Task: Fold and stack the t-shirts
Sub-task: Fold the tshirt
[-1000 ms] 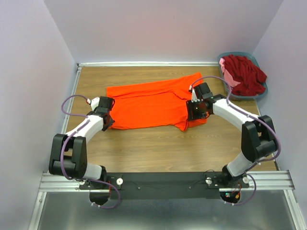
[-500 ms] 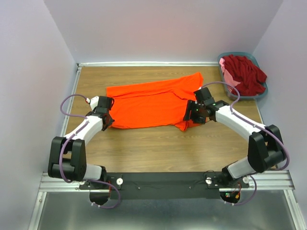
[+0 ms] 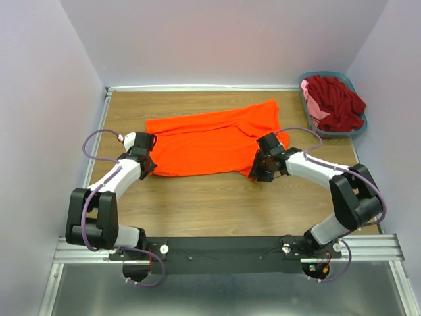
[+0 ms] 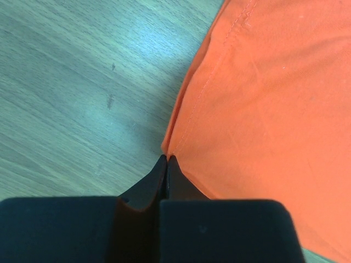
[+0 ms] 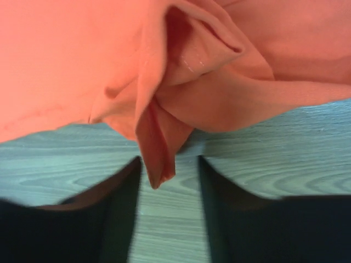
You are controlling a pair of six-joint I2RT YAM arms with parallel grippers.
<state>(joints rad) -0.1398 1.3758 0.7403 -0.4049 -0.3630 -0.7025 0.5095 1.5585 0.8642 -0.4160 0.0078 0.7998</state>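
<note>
The orange t-shirt (image 3: 210,141) lies spread across the middle of the table. My left gripper (image 3: 150,168) sits at its near left corner. In the left wrist view that gripper (image 4: 166,159) is shut, with the corner of the orange t-shirt (image 4: 263,109) pinched at its tips. My right gripper (image 3: 258,172) is at the shirt's near right corner. It stands open in the right wrist view (image 5: 170,164), low over the wood, with a hanging fold of the orange t-shirt (image 5: 156,148) between its fingers and touching neither. A dark red t-shirt (image 3: 337,102) and a pink one (image 3: 308,94) lie bunched in the basket.
The grey-blue basket (image 3: 360,130) stands at the back right corner, close to the right wall. Walls close in the table on the left, back and right. Bare wood (image 3: 217,204) runs between the shirt and the arm bases.
My right gripper has come off the shirt's right side and moved toward the near edge and left, to the near right corner. The left arm has not moved.
</note>
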